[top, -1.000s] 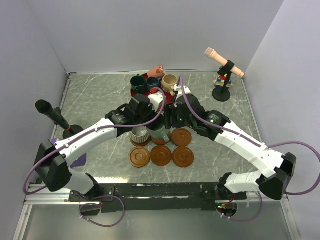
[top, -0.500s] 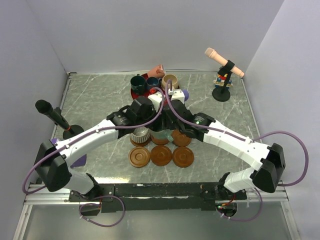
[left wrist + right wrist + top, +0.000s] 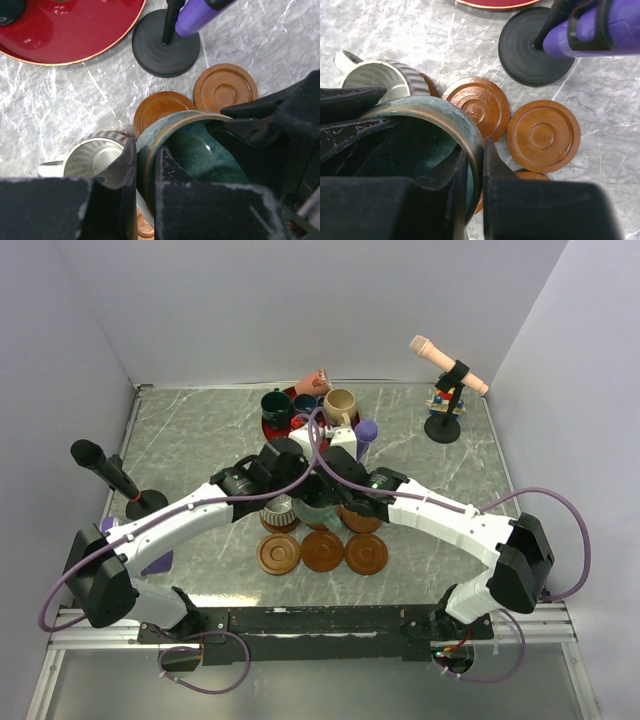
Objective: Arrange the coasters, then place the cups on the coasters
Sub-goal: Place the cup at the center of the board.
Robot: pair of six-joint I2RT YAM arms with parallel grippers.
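The teal cup (image 3: 320, 508) hangs over the coaster rows, gripped from both sides. My left gripper (image 3: 145, 175) is shut on the teal cup's (image 3: 200, 150) rim, one finger inside and one outside. My right gripper (image 3: 475, 175) is shut on the opposite side of the same rim (image 3: 445, 112). The grey ribbed cup (image 3: 280, 512) stands on the back left coaster. Bare coasters lie behind the teal cup (image 3: 480, 107) and to its right (image 3: 543, 135). Three more coasters (image 3: 322, 551) form the front row. The other cups (image 3: 339, 403) sit on the red plate (image 3: 268, 426).
A purple microphone (image 3: 365, 432) on a black round base (image 3: 166, 45) stands just behind the coasters. A black microphone (image 3: 100, 465) is at the left and a peach one (image 3: 450, 365) at the back right. Grey walls enclose the marble table.
My right gripper has come down at the teal cup and shut on its rim. The left gripper has kept its hold on the cup.
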